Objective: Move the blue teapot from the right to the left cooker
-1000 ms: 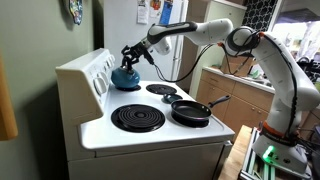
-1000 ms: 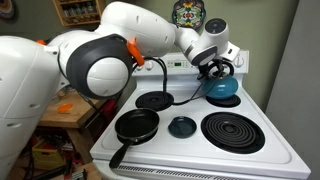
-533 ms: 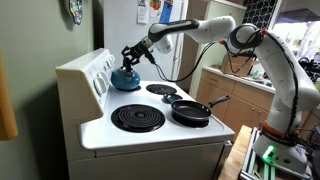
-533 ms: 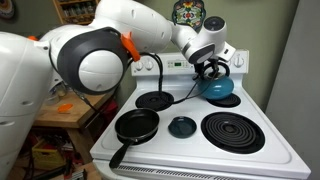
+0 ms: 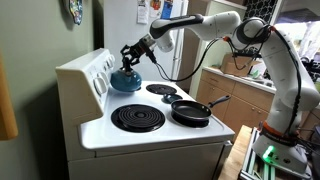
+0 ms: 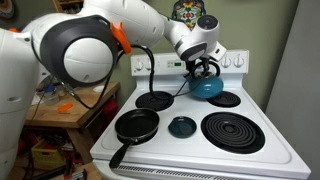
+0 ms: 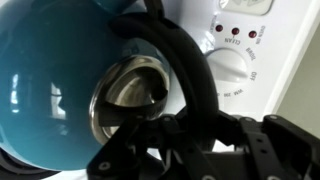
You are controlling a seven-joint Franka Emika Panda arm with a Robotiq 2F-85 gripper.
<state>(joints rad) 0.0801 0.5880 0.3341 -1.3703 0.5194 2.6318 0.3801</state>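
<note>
Carefully, my hand (image 6: 207, 68) clamped on the handle (image 7: 185, 70) of the blue teapot (image 6: 207, 88), I should carry it level to the left cooker (image 6: 155, 100) and centre it.

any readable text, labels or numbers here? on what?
Only some stove panel lettering reads clearly.
Markings around the dial on the stove panel, wrist view: OFF, CLEAN, OVEN ON.
Papers behind the stove, in an exterior view: too small to read.
Teapot: no text visible.

Stove panel (image 7: 288, 72) lettering: partly readable.
</note>
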